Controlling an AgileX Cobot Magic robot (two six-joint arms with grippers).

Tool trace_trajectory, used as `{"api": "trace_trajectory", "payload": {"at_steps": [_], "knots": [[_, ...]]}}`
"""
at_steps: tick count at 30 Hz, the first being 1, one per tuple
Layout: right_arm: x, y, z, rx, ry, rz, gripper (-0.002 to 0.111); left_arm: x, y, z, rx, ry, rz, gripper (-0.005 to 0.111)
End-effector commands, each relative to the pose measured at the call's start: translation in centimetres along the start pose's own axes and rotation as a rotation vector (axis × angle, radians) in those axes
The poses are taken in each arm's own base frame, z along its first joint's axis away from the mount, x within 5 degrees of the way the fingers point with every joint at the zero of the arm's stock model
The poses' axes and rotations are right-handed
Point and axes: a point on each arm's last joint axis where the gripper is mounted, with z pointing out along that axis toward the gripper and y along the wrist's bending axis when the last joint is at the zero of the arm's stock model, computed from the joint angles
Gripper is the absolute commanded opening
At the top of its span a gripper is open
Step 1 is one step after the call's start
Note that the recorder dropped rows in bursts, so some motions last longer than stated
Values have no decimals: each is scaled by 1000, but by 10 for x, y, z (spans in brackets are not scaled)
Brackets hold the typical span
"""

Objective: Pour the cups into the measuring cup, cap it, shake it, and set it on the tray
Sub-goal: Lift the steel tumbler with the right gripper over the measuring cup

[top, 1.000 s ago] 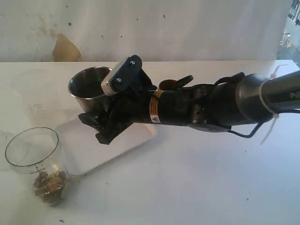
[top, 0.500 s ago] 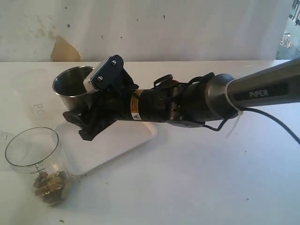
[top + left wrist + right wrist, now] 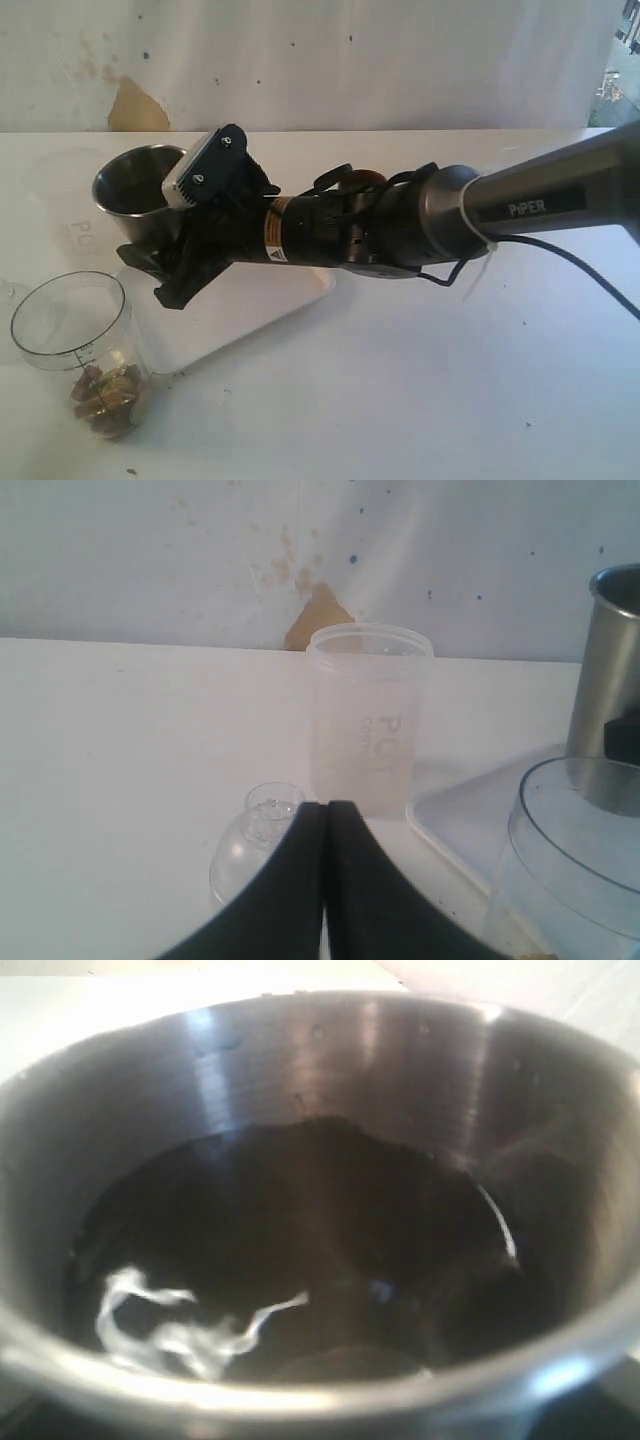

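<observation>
1. Right pincer (image 3: 165,225) has its jaws spread wide around the steel tumbler (image 3: 130,195). It grips the tumbler by the body and holds it upright, clear of the table, at the far side of the tray (image 3: 250,300).
2. Left pincer (image 3: 325,880) is pressed fully closed on nothing, held well above the table.
3. The measuring cup (image 3: 75,345) stands open on the table just off the tray's near left corner, with brown pieces (image 3: 105,395) in its bottom.
4. Something dark lies inside the tumbler; whether it is liquid I cannot tell.
5. Likely slips from here:
   - Tipping before the tumbler's lip is over the measuring cup would spill onto the tray or table.
   - The tumbler's body is smooth and tapered, so it may slide in the jaws once tilted.
   - A low approach could knock the light plastic cup over and scatter the pieces.
   - A fast pour may splash out.
</observation>
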Motion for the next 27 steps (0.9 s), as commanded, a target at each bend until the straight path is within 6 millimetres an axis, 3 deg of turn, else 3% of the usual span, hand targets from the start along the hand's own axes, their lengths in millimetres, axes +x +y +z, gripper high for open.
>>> {"api": "trace_trajectory", "payload": {"at_steps": [1,16,27], "knots": [[-13,0,2,-18,-103,6,0,1,0,0,6,0,-3,0],[-29,1,13,-26,-144,-41,0,1,0,0,6,0,-3,0],[-27,2,15,-8,-119,-237,0,1,0,0,6,0,-3,0]]}}
